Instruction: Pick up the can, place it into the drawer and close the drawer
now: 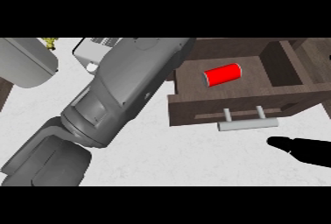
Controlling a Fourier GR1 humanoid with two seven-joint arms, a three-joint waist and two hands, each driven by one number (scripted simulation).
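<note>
The red can (223, 74) lies on its side inside the open brown drawer (194, 107), right of centre. The drawer's grey bar handle (249, 124) sticks out of its front toward me. My left forearm (123, 92) rises from the lower left to the top edge, passing just left of the drawer, and its hand is cut off above the view. My right hand (304, 151) shows as a black shape at the right edge, below and right of the handle. Its fingers are stretched out toward the left, hold nothing and do not touch the drawer.
The white counter (194, 157) spreads below the drawer. A pale grey rounded object (26, 63) sits at the top left, a white boxy object (93, 51) is partly hidden behind my left forearm, and a small yellow item (50, 42) is at the top edge.
</note>
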